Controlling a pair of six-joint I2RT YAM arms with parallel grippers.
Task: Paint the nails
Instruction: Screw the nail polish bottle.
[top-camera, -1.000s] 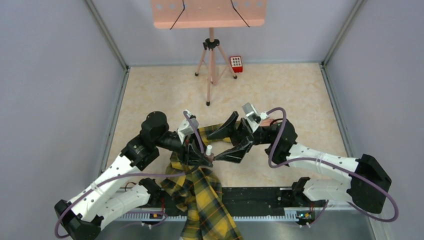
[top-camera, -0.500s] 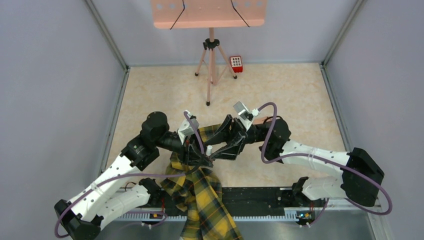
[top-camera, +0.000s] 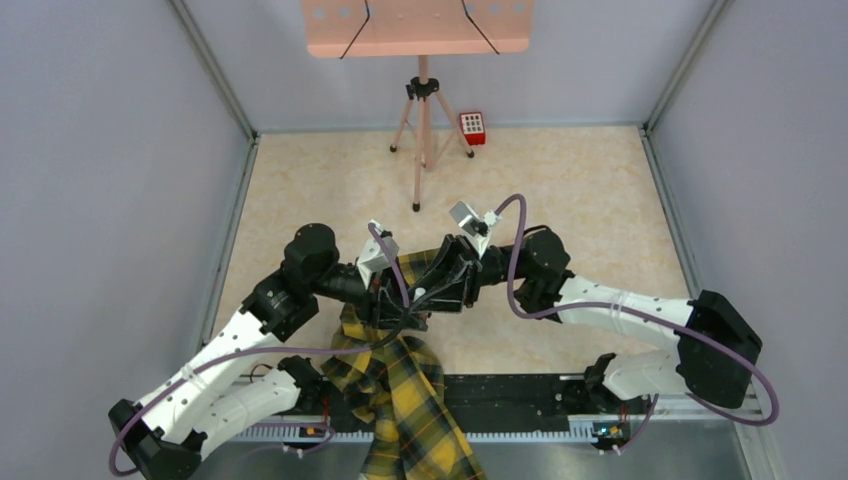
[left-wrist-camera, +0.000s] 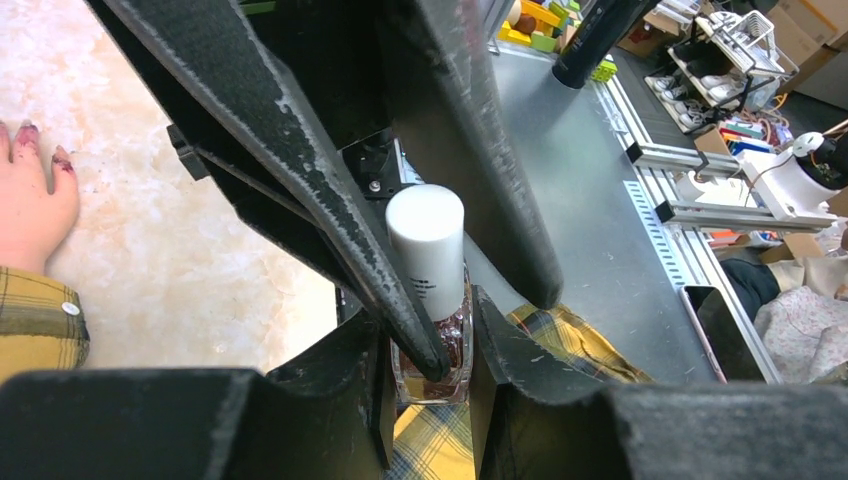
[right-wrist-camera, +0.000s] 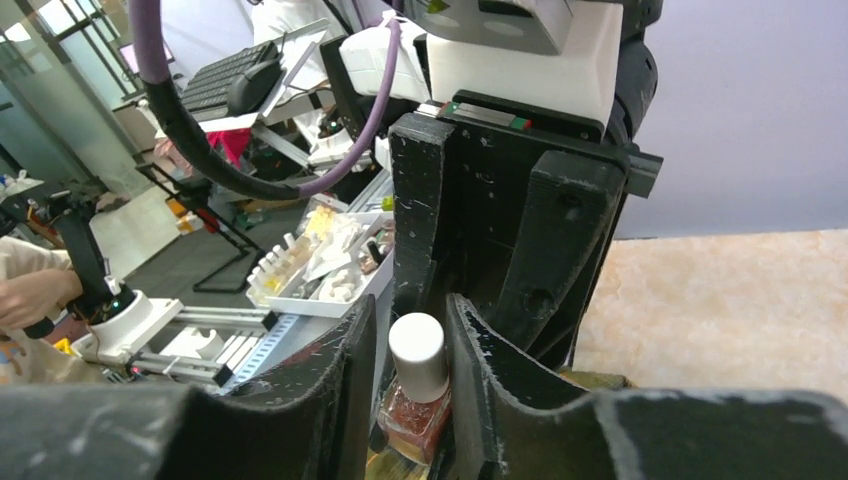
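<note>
At the near edge of the tabletop (top-camera: 600, 190): a yellow-black plaid sleeve (top-camera: 405, 400), draped over that edge and running inward under the arms. Just beyond, above the sleeve and toward the tabletop's middle: left end effector (left-wrist-camera: 428, 345) clenched on the glass body of a small polish bottle (right-wrist-camera: 412, 420), upright, reddish inside. Around the bottle's white cap (left-wrist-camera: 426, 235), right end effector (right-wrist-camera: 412, 325), one finger on either side and very close; cannot tell whether actually gripping. Out of the cuff, flat on the tabletop, a pale mannequin hand (left-wrist-camera: 30, 205), its dark red nails (left-wrist-camera: 24, 132) well apart from the bottle. Toward the far edge: a tripod (top-camera: 423, 120), a red keypad box (top-camera: 472, 128) just beside it, a pink board (top-camera: 417, 25) above.
</note>
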